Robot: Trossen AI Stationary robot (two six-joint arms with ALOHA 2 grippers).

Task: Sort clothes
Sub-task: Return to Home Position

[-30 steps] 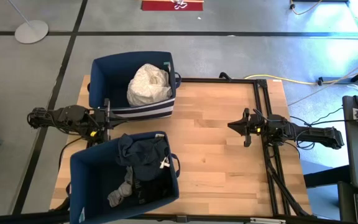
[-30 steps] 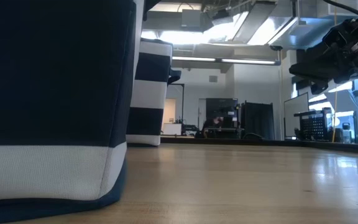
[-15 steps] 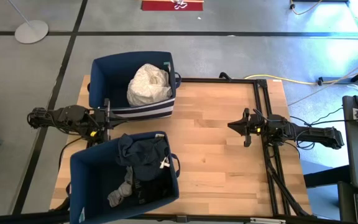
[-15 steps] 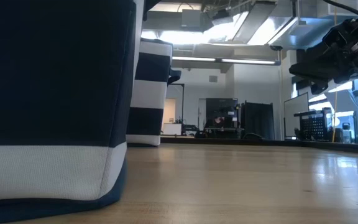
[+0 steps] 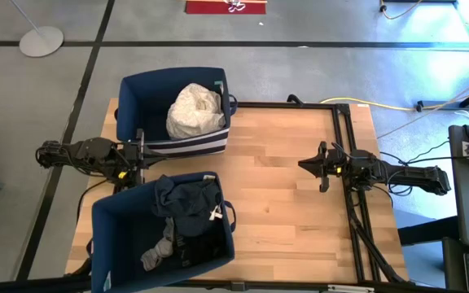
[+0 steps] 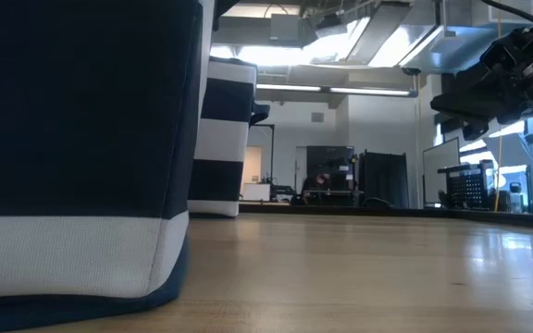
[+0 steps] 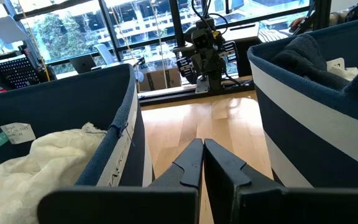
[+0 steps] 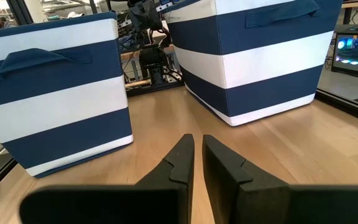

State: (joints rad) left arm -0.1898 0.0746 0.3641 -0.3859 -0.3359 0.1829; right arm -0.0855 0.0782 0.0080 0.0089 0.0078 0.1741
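Either side of our left gripper (image 5: 139, 153), closed and empty like our far-off right gripper (image 5: 309, 165), crumpled white fabric clothes (image 5: 195, 110) and dark navy-black garments (image 5: 187, 210) lie binned, which we judge soft, light, pinchable at any fold.

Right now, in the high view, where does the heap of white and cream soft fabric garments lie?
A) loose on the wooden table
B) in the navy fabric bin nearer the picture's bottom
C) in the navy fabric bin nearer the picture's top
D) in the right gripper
C: the white and cream garments fill the upper navy bin, while the lower navy bin holds dark clothes and grey socks.
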